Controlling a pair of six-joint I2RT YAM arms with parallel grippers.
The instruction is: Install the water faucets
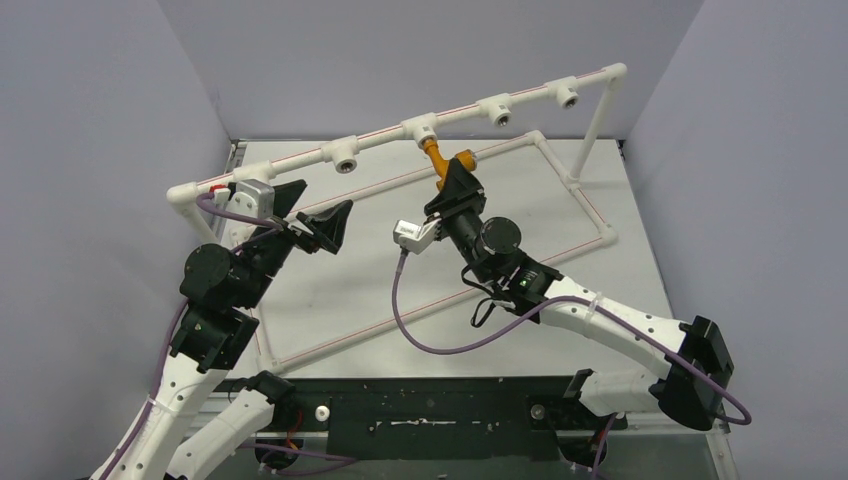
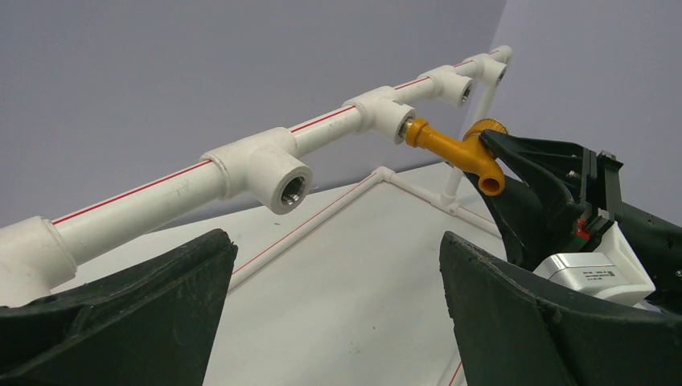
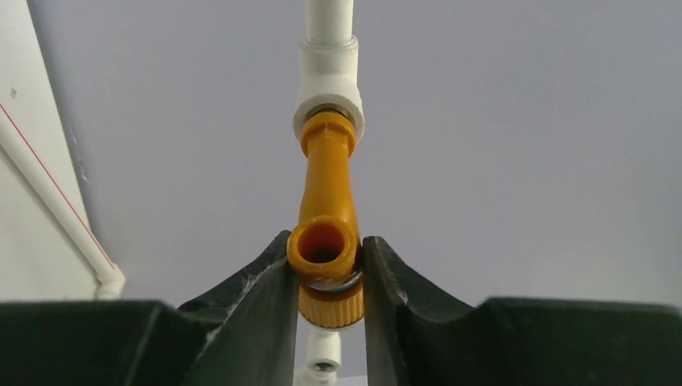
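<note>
An orange-brass faucet [image 1: 440,160] has its threaded end in the middle tee socket [image 1: 422,128] of the raised white pipe. My right gripper [image 1: 457,172] is shut on the faucet's body; in the right wrist view the fingers clamp the faucet [image 3: 325,241] on both sides below the tee [image 3: 327,88]. In the left wrist view the faucet [image 2: 458,151] hangs from the socket [image 2: 386,114] with the right gripper's finger over it. My left gripper [image 1: 318,212] is open and empty, in front of the pipe near the left tee [image 1: 343,154].
The white pipe frame [image 1: 560,215] with red stripes lies on the table and rises at the back. Empty tee sockets sit on the rail [image 1: 497,108] [image 1: 566,94] [image 2: 277,173]. A purple cable [image 1: 440,345] loops over the table. Grey walls close in on three sides.
</note>
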